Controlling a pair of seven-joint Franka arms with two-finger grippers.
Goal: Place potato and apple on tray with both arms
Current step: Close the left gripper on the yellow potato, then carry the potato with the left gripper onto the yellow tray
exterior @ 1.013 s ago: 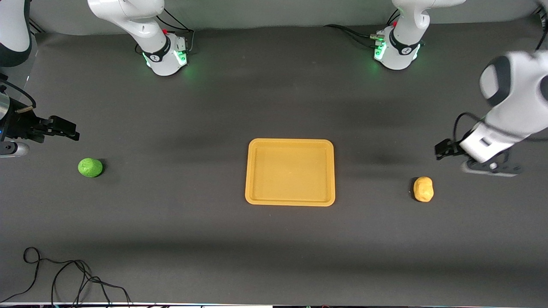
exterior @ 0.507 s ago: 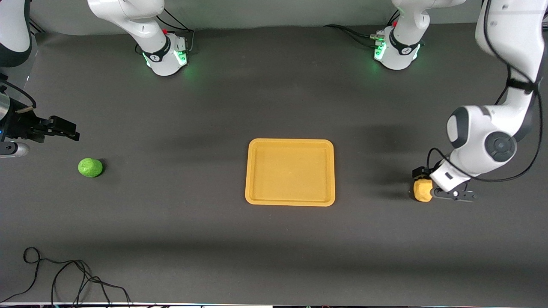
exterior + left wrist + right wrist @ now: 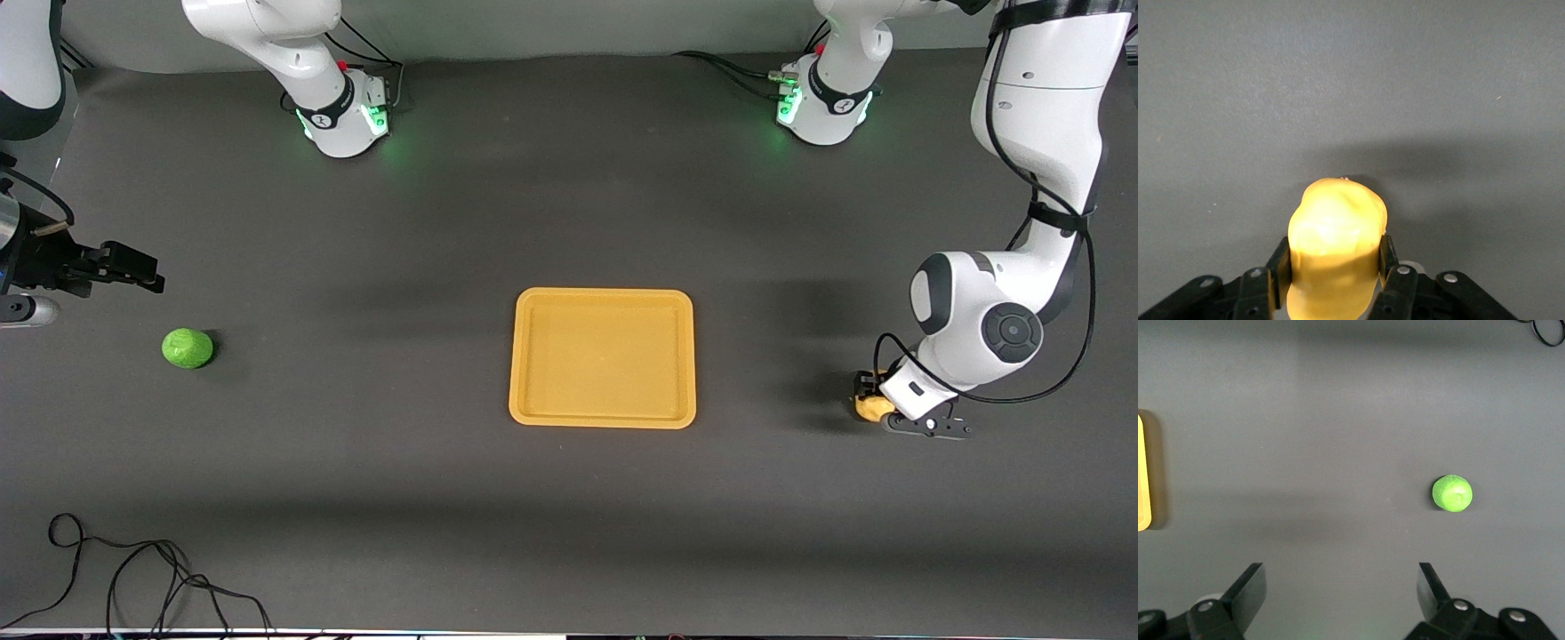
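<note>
the right gripper hangs with its fingers spread wide at the right arm's end of the table, near the green apple but not over it; this arm waits. the apple sits on the dark table mat, well apart from the orange-yellow tray, which lies empty at the middle. round and light by the look of it, the apple could roll if nudged, so a grip across its widest part seems safest.

at the left arm's end, the left gripper is down at the mat with its fingers against both flanks of the potato, apparently pinching it across the narrow waist. the potato looks firm, matte and lumpy, unlikely to slip.
</note>
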